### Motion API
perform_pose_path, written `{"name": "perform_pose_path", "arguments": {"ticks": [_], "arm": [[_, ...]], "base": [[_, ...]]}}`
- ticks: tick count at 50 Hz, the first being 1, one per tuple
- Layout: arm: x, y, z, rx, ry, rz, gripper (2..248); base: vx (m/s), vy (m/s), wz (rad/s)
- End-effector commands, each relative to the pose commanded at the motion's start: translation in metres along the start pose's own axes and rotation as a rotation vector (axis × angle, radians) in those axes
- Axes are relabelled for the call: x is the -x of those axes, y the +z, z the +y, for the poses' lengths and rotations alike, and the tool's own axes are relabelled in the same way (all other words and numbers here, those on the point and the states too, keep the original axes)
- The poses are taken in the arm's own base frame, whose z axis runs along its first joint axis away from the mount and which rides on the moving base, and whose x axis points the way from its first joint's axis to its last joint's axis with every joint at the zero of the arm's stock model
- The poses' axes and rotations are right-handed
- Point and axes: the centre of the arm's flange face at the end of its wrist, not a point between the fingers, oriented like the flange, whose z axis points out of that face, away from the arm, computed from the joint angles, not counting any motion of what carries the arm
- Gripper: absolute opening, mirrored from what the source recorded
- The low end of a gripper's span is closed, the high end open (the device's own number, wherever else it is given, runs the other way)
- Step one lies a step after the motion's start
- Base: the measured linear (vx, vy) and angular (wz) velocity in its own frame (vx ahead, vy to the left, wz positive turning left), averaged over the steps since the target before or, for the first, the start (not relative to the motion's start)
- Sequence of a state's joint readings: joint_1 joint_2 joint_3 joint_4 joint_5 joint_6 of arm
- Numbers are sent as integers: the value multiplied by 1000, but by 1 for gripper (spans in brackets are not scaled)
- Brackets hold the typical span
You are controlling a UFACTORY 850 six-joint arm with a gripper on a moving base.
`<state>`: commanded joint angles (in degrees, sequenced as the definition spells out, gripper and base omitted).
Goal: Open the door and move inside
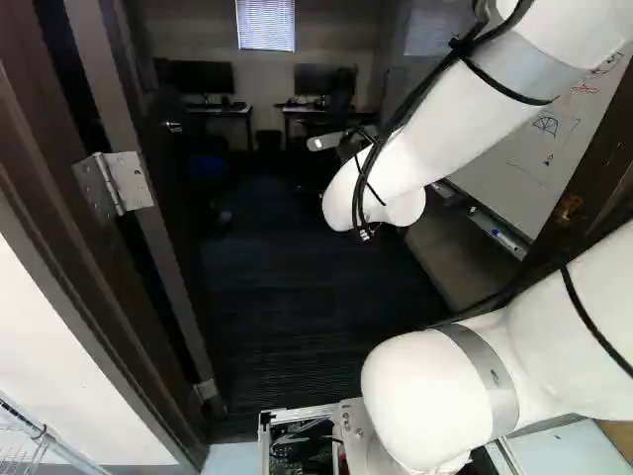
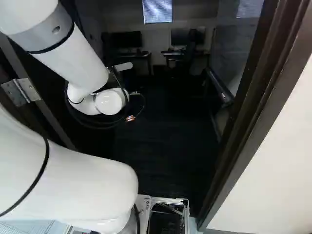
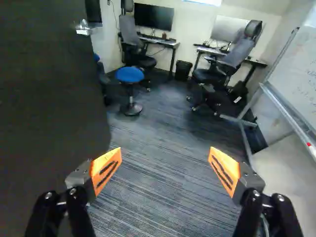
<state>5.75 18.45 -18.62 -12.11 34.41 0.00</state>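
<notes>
Door (image 3: 49, 108) open, blue stool (image 3: 130, 75) ahead, whiteboard (image 3: 298, 81), chairs (image 3: 239, 53) beyond

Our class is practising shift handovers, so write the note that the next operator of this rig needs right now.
Gripper: open, holding nothing, clear of the door handle.
Door: stands open into the room, beside the gripper.
Done: door opened.
Left: base appears to be at the threshold; drive it in, probably slowly, minding the door frame and whiteboard.
</notes>
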Motion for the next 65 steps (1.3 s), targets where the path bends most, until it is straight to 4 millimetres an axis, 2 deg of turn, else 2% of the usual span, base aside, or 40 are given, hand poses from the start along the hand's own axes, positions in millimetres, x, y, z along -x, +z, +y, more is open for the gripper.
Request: {"name": "perform_pose_path", "arguments": {"ticks": [26,65], "arm": [[0,0,0,0,0,0,247],[0,0,0,0,0,0,247]], "base": [[51,1,-3],[149,2,-6]]}}
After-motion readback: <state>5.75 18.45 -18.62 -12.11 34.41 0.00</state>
